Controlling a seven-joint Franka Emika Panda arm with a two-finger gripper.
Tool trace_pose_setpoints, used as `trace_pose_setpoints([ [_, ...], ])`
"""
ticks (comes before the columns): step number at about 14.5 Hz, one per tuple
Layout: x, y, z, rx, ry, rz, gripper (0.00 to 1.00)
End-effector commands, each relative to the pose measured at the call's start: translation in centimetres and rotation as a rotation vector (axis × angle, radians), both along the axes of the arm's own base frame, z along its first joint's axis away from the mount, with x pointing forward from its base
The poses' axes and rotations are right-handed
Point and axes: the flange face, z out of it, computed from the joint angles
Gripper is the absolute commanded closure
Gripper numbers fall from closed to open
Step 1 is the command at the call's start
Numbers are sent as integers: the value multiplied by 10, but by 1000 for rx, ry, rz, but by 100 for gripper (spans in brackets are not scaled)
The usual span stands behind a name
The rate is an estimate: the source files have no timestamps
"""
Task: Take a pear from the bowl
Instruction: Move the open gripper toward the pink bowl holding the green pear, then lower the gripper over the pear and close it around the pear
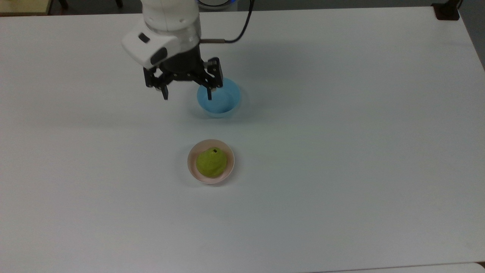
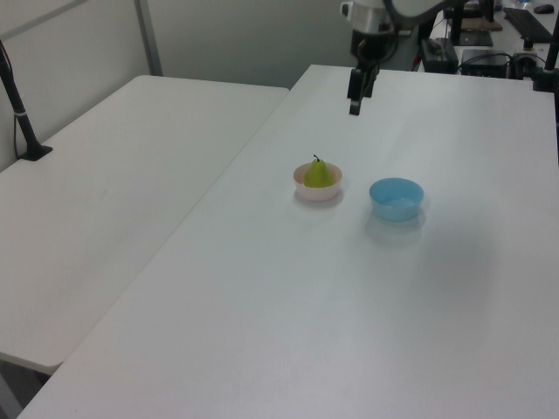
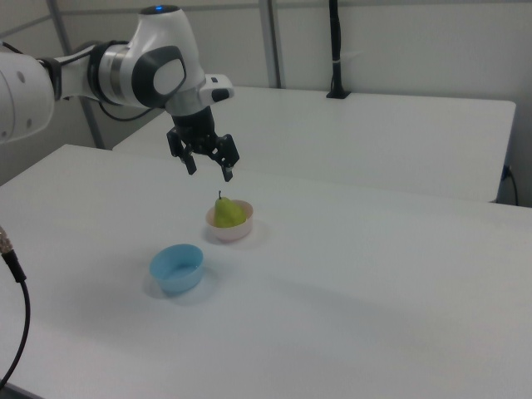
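Observation:
A yellow-green pear (image 1: pixel 211 162) (image 2: pixel 317 173) (image 3: pixel 228 213) sits upright in the small pale pink bowl (image 1: pixel 194 170) (image 2: pixel 318 192) (image 3: pixel 226 233) on the white table. My gripper (image 1: pixel 186 96) (image 2: pixel 354 103) (image 3: pixel 209 172) hangs open and empty, high above the table. In the top view it lies just left of the light blue bowl, its right finger (image 1: pixel 209 94) overlapping the bowl. In the right view it hovers above and slightly left of the pear, well clear of it.
An empty light blue bowl (image 1: pixel 223 104) (image 2: pixel 396 199) (image 3: pixel 177 268) stands next to the pink one. A second white table (image 2: pixel 105 175) adjoins on the left view's left. A black post (image 3: pixel 336 50) rises at the back in the right view.

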Motion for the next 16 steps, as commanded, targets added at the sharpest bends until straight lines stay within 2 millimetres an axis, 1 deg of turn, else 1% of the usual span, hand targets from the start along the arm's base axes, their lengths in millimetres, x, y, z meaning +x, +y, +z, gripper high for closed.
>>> trace_pose_setpoints([
  [1, 20, 26, -27, 3, -27, 45, 0],
  [7, 40, 28, -73, 0, -54, 57, 0],
  [9, 46, 37, -88, -15, -76, 77, 0],
  [12, 52, 39, -109, -25, -87, 80, 4],
  [13, 54, 40, -114, -28, -92, 84, 4],
  [14, 55, 46, -119, -35, -100, 94, 4],
  [15, 56, 46, -122, -34, -107, 94, 5],
  [16, 59, 48, -133, -36, -108, 99, 7],
])
